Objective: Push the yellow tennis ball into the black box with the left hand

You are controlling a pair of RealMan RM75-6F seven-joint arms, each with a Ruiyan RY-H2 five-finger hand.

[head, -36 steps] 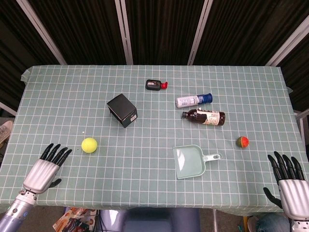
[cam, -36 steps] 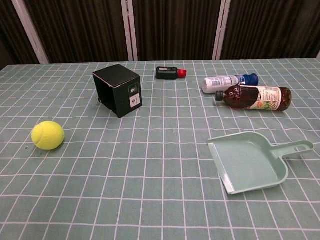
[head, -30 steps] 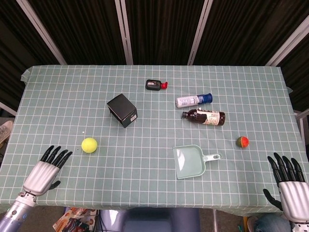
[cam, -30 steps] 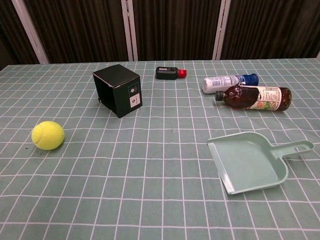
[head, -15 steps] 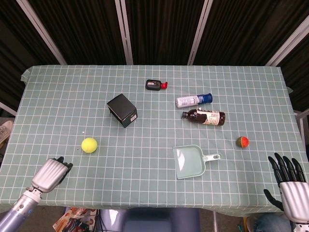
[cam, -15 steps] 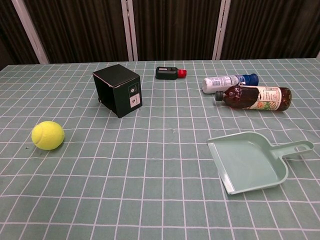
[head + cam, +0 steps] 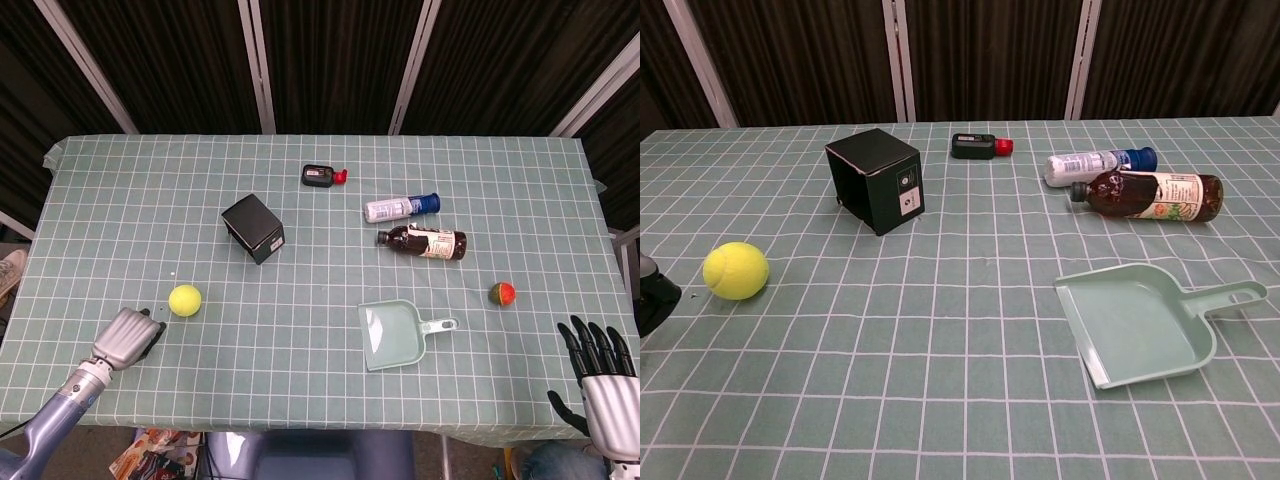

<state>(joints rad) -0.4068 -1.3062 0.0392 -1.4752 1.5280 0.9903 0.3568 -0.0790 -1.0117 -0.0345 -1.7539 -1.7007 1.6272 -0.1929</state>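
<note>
The yellow tennis ball (image 7: 185,299) (image 7: 736,270) lies on the checked cloth at the left front. The black box (image 7: 253,228) (image 7: 874,180) stands behind it and to its right, a few squares away. My left hand (image 7: 128,339) (image 7: 654,296) sits just left of and in front of the ball, fingers curled in with nothing in them, a small gap from the ball. My right hand (image 7: 604,383) hangs at the table's front right corner with fingers spread, holding nothing; the chest view does not show it.
A pale green dustpan (image 7: 398,334) (image 7: 1137,322) lies at the front right. A brown bottle (image 7: 424,242) (image 7: 1145,195) and a white bottle (image 7: 400,207) (image 7: 1100,161) lie behind it. A small black and red bottle (image 7: 324,176) sits further back; a red-green ball (image 7: 502,293) lies right.
My left hand curled its fingers in and slid forward and right toward the tennis ball, entering the chest view's left edge. The ball and box have not moved. The right hand has not moved.
</note>
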